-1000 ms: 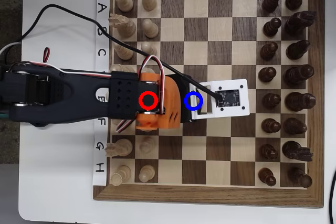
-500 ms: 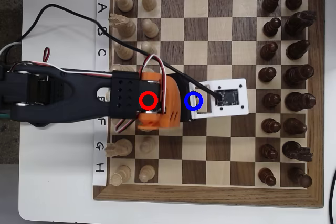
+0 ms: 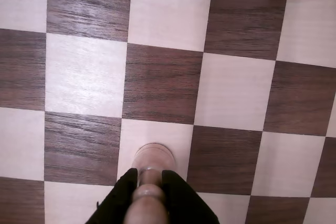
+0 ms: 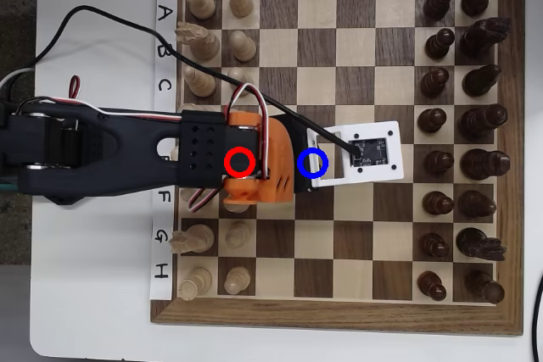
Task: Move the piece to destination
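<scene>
Since the earlier frames the white camera plate (image 4: 366,153) at the arm's tip is tilting slightly, its far corner swinging up in the overhead view, while the black arm (image 4: 102,158) is staying over row E.

In the wrist view the black two-finger gripper (image 3: 151,182) is closing narrowly on the small pale-wood pawn with the round head (image 3: 152,174), its fingers (image 3: 123,195) pressing the pawn's stem from both sides. The pawn is standing upright, long axis vertical, its round base (image 3: 153,157) sitting on a pale square at the near edge of that view; whether the base is touching the wood or hanging just above it cannot be told.

In the overhead view the wooden chessboard (image 4: 339,315) is carrying handwritten numbers 1 to 8 along its far edge and letters A to H down its left edge. The drawn blue ring (image 4: 313,162) is lying over column 4, the drawn red ring (image 4: 240,162) over column 2, both over the arm, which is hiding the pawn.
</scene>
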Robot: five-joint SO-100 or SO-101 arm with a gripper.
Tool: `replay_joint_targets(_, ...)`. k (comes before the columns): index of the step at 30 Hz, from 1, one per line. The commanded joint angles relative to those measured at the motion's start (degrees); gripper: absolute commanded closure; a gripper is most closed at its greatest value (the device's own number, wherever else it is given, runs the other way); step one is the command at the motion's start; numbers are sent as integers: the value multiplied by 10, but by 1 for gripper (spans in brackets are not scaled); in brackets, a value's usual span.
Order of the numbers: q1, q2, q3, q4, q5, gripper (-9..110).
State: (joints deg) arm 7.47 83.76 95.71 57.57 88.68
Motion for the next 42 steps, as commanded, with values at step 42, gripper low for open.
replay_joint_targets(42,-5,98,21,28,-56,81)
